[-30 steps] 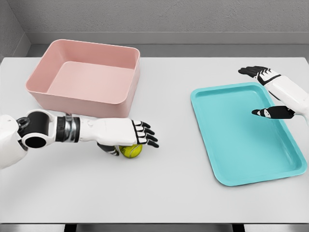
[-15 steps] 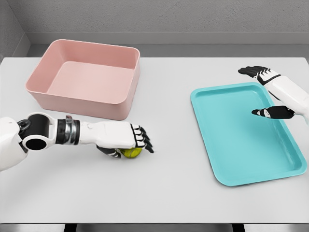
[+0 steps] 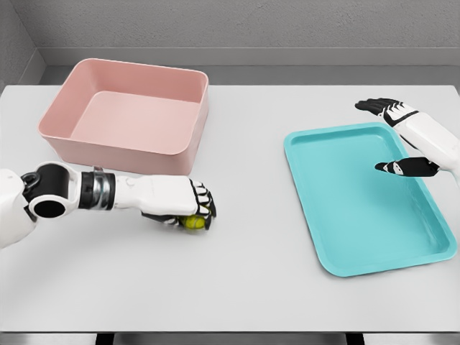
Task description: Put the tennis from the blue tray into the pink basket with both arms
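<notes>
The small yellow-green tennis ball [image 3: 192,222] is being gripped by the curled fingers of the left robot hand [image 3: 188,210], on the white table [image 3: 251,251] just in front of the pink rectangular plastic basket [image 3: 129,118], which lies directly beyond; the right robot hand [image 3: 402,140] is being held open over the blue tray [image 3: 366,201], well apart.

A yellow-green tennis ball [image 3: 192,222] is gripped on the table at 5 o'clock of an open pink basket [image 3: 129,116]; a blue tray [image 3: 366,197] lies at 3 o'clock.
</notes>
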You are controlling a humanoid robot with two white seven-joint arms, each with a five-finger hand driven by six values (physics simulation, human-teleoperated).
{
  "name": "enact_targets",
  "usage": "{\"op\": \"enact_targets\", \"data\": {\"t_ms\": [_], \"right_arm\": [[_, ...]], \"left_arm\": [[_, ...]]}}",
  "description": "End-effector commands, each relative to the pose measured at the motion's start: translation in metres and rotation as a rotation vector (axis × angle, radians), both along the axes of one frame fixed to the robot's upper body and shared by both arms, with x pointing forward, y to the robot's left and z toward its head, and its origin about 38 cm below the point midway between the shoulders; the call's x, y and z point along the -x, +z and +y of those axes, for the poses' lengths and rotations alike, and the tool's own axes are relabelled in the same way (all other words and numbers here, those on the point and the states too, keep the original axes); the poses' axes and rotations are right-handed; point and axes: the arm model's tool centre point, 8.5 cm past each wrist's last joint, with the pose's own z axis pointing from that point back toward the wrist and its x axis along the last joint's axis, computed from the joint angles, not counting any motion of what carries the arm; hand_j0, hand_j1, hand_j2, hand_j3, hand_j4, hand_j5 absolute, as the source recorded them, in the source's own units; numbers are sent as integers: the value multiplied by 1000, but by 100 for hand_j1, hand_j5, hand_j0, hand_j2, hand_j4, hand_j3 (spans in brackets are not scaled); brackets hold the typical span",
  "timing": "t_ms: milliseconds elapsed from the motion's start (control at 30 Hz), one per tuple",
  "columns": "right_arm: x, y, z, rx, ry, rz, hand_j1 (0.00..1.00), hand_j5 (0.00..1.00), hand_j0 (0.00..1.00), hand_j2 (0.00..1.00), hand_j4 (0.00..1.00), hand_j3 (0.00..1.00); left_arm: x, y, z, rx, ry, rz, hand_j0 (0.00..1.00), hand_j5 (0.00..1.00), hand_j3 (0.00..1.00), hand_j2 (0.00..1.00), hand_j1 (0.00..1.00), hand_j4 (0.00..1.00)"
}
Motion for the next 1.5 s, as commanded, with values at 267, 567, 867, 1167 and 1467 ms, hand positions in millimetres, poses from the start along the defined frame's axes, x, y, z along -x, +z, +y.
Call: {"op": "enact_targets", "data": {"t_ms": [267,567,867,1167,1467], "right_arm": [[0,0,-1,-9,-2,4,100,100,100,100,100,100],[0,-1,-1,-11,-3,5,100,100,100,100,100,100],[0,0,-1,-9,-2,4,100,100,100,100,100,100],[0,-1,-2,-8,-3,5,100,100,100,100,100,100],[0,-1,-2,-8,-3,5,100,100,100,100,100,100]], "left_arm": [[-6,26,0,29,-6,-35,50,50,50,50,50,50],[-20,62,7,58,12,-78,50,50,50,50,50,50],[-49,84,24,60,89,-114,50,50,50,50,50,50],[-77,93,39,49,172,-133,50,50,50,50,50,50],[-123,94,53,51,310,-124,50,50,50,50,50,50]]}}
